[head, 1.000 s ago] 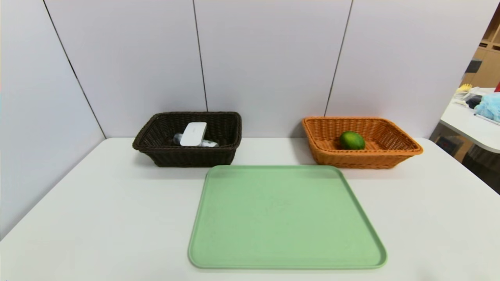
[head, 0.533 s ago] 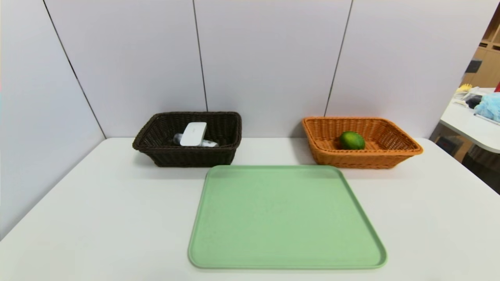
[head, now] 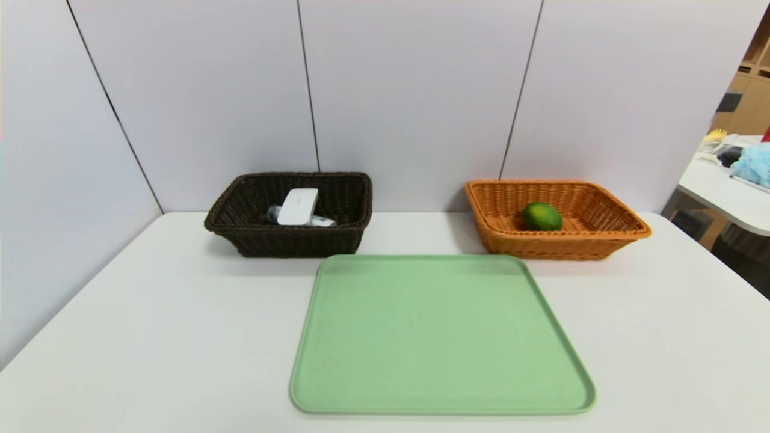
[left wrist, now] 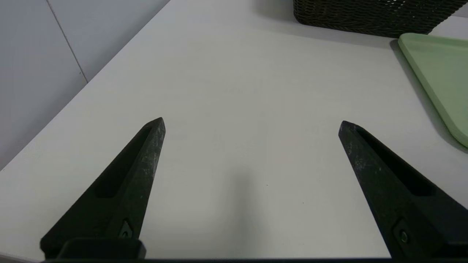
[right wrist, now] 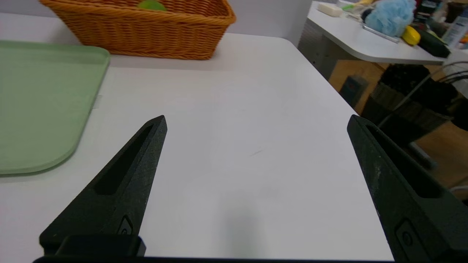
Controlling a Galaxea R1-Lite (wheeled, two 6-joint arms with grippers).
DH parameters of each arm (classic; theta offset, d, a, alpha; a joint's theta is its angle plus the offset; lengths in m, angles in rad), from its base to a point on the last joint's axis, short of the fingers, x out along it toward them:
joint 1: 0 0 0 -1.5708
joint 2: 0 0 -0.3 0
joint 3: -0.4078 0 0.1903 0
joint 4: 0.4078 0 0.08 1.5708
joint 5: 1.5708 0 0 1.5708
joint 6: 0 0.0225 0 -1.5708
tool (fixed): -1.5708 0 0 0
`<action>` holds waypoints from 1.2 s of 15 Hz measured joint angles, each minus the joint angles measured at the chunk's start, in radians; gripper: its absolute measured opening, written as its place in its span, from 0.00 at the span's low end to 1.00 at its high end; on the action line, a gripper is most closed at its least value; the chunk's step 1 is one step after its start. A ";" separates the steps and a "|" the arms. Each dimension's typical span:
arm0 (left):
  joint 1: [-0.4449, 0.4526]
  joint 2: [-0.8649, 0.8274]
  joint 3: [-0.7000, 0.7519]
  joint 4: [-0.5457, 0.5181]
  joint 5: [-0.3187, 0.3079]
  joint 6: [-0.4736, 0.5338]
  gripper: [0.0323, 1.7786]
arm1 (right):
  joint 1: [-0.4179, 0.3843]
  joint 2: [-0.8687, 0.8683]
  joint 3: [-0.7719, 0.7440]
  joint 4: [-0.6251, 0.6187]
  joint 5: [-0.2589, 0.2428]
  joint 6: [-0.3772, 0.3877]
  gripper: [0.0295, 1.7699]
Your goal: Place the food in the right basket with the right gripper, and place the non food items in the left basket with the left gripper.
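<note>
The green fruit (head: 541,216) lies inside the orange wicker basket (head: 625,231) at the back right; its top shows over the rim (right wrist: 151,4) in the right wrist view. In the dark brown basket (head: 289,245) at the back left rests the flat white case (head: 298,206), leaning on the white bottle (head: 316,221). Neither gripper appears in the head view. My left gripper (left wrist: 251,123) hangs open over bare table, short of the dark basket (left wrist: 365,16). Over the table's right side, my right gripper (right wrist: 257,121) is open with nothing between its fingers.
A light green tray (head: 442,337) lies in the middle of the white table, bare, its edge seen in both wrist views (left wrist: 435,73) (right wrist: 40,109). Grey wall panels stand behind and to the left. A second table (right wrist: 365,36) with clutter stands beyond the right edge.
</note>
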 joint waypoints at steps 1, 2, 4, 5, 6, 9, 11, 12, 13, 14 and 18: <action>-0.001 -0.005 0.007 0.000 -0.017 0.001 0.95 | 0.001 -0.025 -0.001 0.018 0.039 0.003 0.96; -0.001 -0.009 0.011 -0.002 -0.038 0.000 0.95 | 0.002 -0.054 -0.007 0.053 0.077 0.008 0.96; -0.002 -0.011 0.029 -0.002 -0.100 0.009 0.95 | 0.003 -0.104 -0.021 0.153 0.174 0.039 0.96; -0.002 -0.012 0.037 -0.004 -0.110 0.032 0.95 | 0.003 -0.117 -0.021 0.167 0.208 0.062 0.96; -0.002 -0.012 0.041 -0.005 -0.115 0.050 0.95 | 0.003 -0.127 -0.013 0.168 0.229 0.067 0.96; -0.002 -0.013 0.045 -0.006 -0.149 0.087 0.95 | 0.005 -0.140 -0.006 0.192 0.249 0.089 0.96; -0.002 -0.013 0.045 -0.005 -0.167 0.123 0.95 | 0.005 -0.143 -0.007 0.199 0.247 0.106 0.96; -0.002 -0.013 0.045 -0.005 -0.169 0.123 0.95 | 0.005 -0.144 -0.008 0.199 0.247 0.107 0.96; -0.003 -0.013 0.045 -0.005 -0.169 0.124 0.95 | 0.005 -0.144 -0.008 0.198 0.247 0.107 0.96; -0.002 -0.013 0.045 -0.004 -0.163 0.123 0.95 | 0.005 -0.145 -0.008 0.195 0.247 0.108 0.96; -0.002 -0.013 0.044 -0.003 -0.113 0.035 0.95 | 0.005 -0.145 -0.005 0.185 0.235 0.110 0.96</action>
